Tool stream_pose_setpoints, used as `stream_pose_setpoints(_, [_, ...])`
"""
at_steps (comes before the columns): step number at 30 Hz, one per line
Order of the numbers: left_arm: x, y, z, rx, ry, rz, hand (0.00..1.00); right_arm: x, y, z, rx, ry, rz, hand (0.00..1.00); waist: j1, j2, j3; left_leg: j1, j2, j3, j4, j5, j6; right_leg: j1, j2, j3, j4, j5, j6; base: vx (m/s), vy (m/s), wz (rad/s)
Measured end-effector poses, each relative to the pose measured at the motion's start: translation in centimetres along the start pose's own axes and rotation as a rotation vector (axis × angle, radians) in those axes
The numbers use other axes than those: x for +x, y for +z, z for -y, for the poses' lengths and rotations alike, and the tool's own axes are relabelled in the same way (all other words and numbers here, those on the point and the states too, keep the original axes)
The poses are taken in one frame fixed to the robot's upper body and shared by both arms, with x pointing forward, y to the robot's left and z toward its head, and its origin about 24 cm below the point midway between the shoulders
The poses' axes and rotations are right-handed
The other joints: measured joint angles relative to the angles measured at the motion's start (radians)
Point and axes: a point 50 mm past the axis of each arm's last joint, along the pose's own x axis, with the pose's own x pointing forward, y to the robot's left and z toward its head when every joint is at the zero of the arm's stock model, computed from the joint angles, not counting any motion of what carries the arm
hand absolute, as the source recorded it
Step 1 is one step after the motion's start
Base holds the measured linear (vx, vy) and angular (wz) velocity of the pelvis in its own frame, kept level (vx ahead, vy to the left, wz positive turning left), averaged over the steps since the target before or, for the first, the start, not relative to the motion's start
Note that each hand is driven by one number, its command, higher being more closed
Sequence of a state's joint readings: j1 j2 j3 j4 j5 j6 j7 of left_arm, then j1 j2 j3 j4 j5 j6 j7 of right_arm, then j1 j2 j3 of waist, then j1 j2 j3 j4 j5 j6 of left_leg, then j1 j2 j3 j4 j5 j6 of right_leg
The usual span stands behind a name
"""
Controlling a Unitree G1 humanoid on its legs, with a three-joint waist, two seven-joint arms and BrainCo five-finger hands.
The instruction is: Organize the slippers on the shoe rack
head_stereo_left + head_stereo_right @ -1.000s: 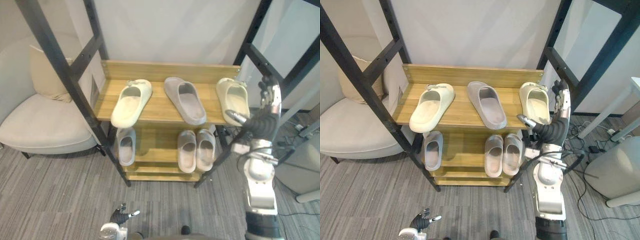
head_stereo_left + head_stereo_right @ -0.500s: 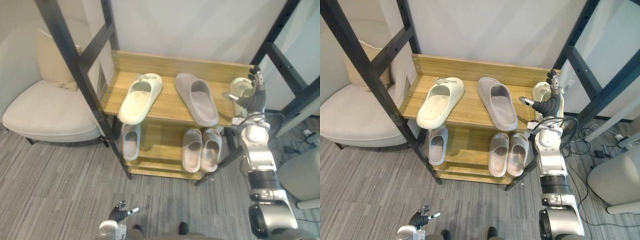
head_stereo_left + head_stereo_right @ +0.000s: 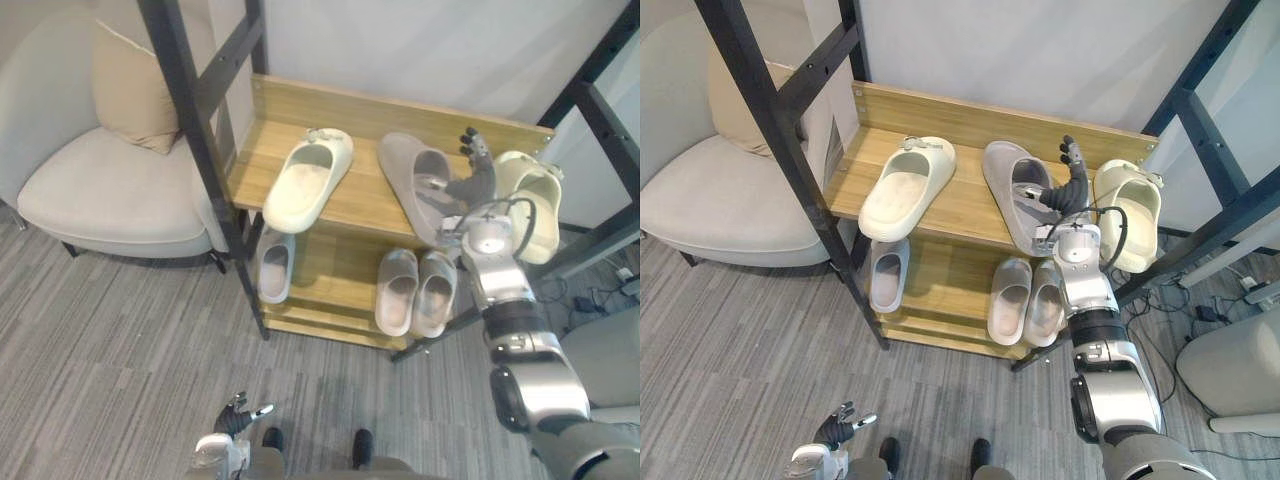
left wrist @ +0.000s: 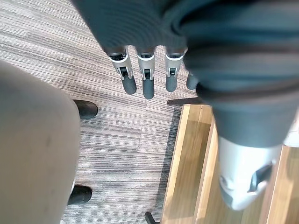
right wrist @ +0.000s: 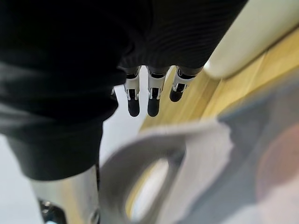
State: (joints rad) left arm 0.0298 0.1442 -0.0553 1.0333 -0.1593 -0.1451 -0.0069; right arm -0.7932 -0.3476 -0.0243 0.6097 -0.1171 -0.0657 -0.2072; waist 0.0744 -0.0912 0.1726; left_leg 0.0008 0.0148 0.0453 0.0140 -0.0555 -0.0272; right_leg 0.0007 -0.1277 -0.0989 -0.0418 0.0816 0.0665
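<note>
A cream slipper, a grey slipper and a second cream slipper lie on the top shelf of the wooden shoe rack. The right cream slipper overhangs the shelf's front right corner. My right hand stands between the grey slipper and the right cream one, open with straight fingers over the grey slipper. On the lower shelf lie a single grey slipper and a pale pair. My left hand hangs open low over the floor, its fingers straight.
Black slanted frame posts flank the rack on both sides. A beige armchair with a cushion stands left of it. Grey striped carpet covers the floor in front. A white wall is behind.
The camera has shifted, moving the whole scene right. My right hand has moved left from the right cream slipper to the grey slipper's right side. The left hand stays low.
</note>
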Motion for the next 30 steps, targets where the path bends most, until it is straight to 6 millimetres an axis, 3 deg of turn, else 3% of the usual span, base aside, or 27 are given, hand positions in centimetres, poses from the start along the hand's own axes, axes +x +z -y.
stream_pose_setpoints(9, [0.2,0.7,-0.3,-0.032,0.01,0.02,0.0,2.3,1.6,-0.3,-0.018,0.031,-0.029,0.0,0.014,-0.015,0.038,0.006,0.003,-0.004,-0.074,0.051,-0.02,-0.027,0.005,-0.002,-0.002,-0.001,-0.001,-0.04,-0.026,-0.01])
stream_pose_setpoints(10, [0.3,0.8,-0.3,-0.031,0.01,0.022,0.0,2.5,1.7,-0.4,-0.018,0.039,-0.029,1.0,0.018,-0.018,0.039,0.006,0.004,-0.004,-0.081,0.057,-0.021,-0.031,0.006,-0.002,-0.002,-0.002,-0.001,-0.03,-0.032,-0.05])
stream_pose_setpoints(16, [0.3,0.9,-0.4,-0.039,0.012,0.026,0.0,3.0,2.6,-0.9,0.003,0.068,-0.021,1.0,0.025,-0.021,0.041,0.008,0.006,-0.002,-0.095,0.067,-0.024,-0.037,0.009,0.001,-0.001,-0.006,-0.004,0.0,-0.004,-0.01])
stream_pose_setpoints(23, [0.3,1.2,-0.9,-0.062,0.025,0.034,0.0,3.4,3.9,-1.3,0.092,0.097,0.009,1.0,0.035,-0.042,0.052,0.015,0.01,0.004,-0.102,0.072,-0.019,-0.037,0.013,0.005,-0.002,-0.007,-0.004,0.01,-0.001,-0.02])
stream_pose_setpoints(30, [0.3,1.2,-0.9,-0.062,0.026,0.034,0.0,3.4,4.3,-1.5,0.153,0.104,0.022,1.0,0.034,-0.043,0.052,0.019,0.011,0.007,-0.102,0.072,-0.019,-0.036,0.014,0.006,-0.002,-0.006,-0.004,0.0,0.002,-0.01])
